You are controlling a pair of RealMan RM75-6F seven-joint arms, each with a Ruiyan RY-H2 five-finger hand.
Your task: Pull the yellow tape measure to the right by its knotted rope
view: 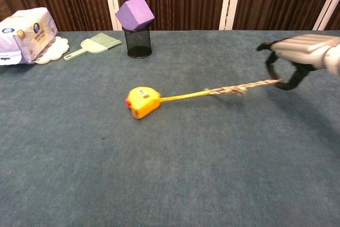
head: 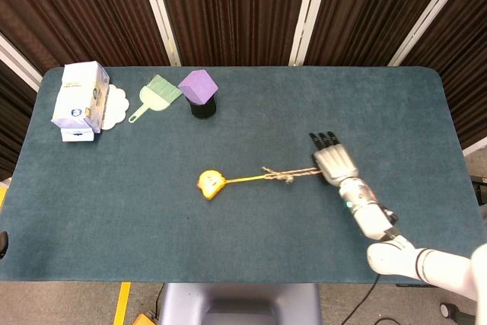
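While the right hand [view: 297, 59] pinches its knotted rope [view: 234, 88], the yellow tape measure [view: 142, 101] lies tilted, blade drawn out

The right arm enters the head view from the lower right corner and reaches up and leftward over the table, white upper segment first, then a grey forearm and wrist. The right hand [head: 332, 164] sits at the right of the scene, back of the hand upward, dark fingers [head: 323, 140] pointing toward the far edge. In the chest view the right hand [view: 297, 57] shows at the right edge, raised above the surface, fingers curled downward and closed on the end of the knotted rope [view: 234, 88]. Of the left arm and hand, only a dark fingertip shows, at the left edge of the head view.
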